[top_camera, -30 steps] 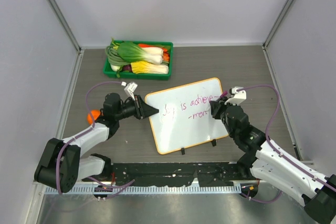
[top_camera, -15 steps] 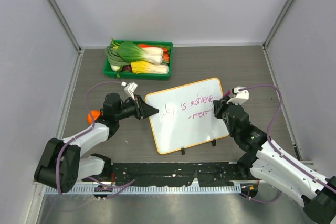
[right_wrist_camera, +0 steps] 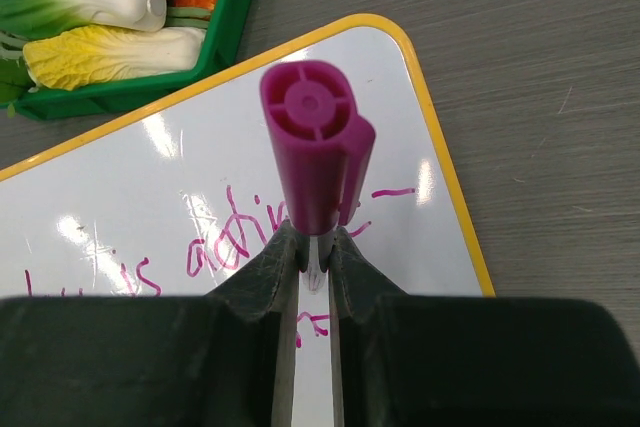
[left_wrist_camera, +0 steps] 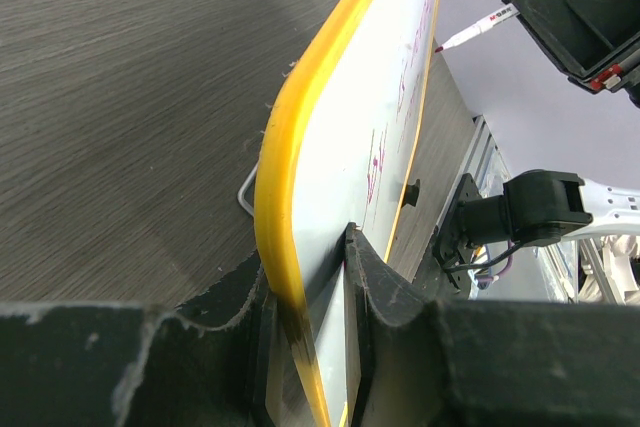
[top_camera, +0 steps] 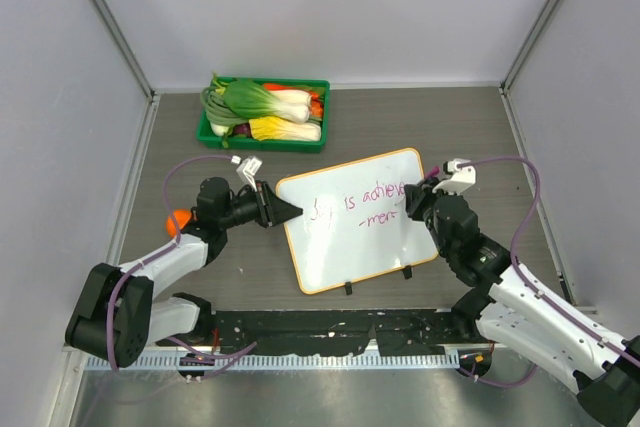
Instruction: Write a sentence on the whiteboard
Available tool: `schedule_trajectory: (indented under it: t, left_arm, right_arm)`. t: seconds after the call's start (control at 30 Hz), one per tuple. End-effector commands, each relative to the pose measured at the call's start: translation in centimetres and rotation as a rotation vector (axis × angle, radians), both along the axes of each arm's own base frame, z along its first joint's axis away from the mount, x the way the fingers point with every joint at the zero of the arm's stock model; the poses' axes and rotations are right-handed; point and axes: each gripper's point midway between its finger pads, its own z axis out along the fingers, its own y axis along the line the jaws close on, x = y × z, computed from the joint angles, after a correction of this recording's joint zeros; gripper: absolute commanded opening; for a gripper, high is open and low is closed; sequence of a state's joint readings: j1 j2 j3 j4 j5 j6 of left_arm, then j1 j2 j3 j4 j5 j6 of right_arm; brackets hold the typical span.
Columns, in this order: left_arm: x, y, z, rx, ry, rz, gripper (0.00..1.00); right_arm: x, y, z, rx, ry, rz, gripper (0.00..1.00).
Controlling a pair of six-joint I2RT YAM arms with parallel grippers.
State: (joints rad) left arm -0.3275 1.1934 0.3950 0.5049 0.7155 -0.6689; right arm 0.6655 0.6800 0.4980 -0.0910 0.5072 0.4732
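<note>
The whiteboard (top_camera: pixel 330 247) with its orange-yellow rim lies tilted in the middle of the table on two black feet. The sentence (top_camera: pixel 365 203), purple-pink cursive in two short lines, shows on it and in the right wrist view (right_wrist_camera: pixel 215 252). My left gripper (top_camera: pixel 290 210) is shut on the whiteboard's left edge (left_wrist_camera: pixel 290 277). My right gripper (top_camera: pixel 415 197) is shut on a purple marker (right_wrist_camera: pixel 315 152), held over the board's right part by the end of the writing. The marker tip (left_wrist_camera: pixel 445 45) shows near the board's surface.
A green tray (top_camera: pixel 262 137) of vegetables stands behind the board at the back left. An orange object (top_camera: pixel 179 219) lies by the left arm. Grey walls close in the left, right and back sides. A black rail runs along the near edge.
My right gripper with the marker has risen slightly over the board's right part. The left gripper and the board have not moved.
</note>
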Motion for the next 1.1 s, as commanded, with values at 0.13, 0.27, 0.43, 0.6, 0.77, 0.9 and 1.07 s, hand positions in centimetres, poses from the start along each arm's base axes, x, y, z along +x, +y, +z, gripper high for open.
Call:
schedule_trajectory:
  t: [0.13,0.27,0.43,0.6,0.77,0.9,1.07]
  left_arm:
    - [0.9,1.9,-3.9,0.168,-0.036,0.075,0.00]
    - [0.9,1.9,-3.9,0.168,-0.036,0.077,0.00]
    - [0.9,2.0,-3.9,0.170,-0.034,0.078,0.00]
    - [0.9,1.9,-3.9,0.169,-0.034,0.077,0.00]
    - [0.9,1.9,-4.0,0.170,-0.031,0.075,0.00]
    - [0.9,1.9,-3.9,0.168,-0.034,0.075,0.00]
    - [0.9,1.9,-3.9,0.169,-0.034,0.075,0.00]
  right_arm:
    - [1.1,0.7,1.4,0.026,-0.035,-0.001,0.01]
    - [0.8,0.6,0.3,0.016,-0.018,0.004,0.01]
    - [0.3,0.4,-0.6,0.012,0.004,0.009,0.01]
    - [-0.4,0.1,-1.8,-0.004,0.034,0.014,0.01]
    - [-0.9,0.0,-2.7,-0.001,0.059,0.022,0.01]
    - [-1.2,0.0,-3.5,-0.005,0.080,0.025,0.01]
    - [-1.4,-0.3,-3.9,-0.010,0.092,0.019,0.01]
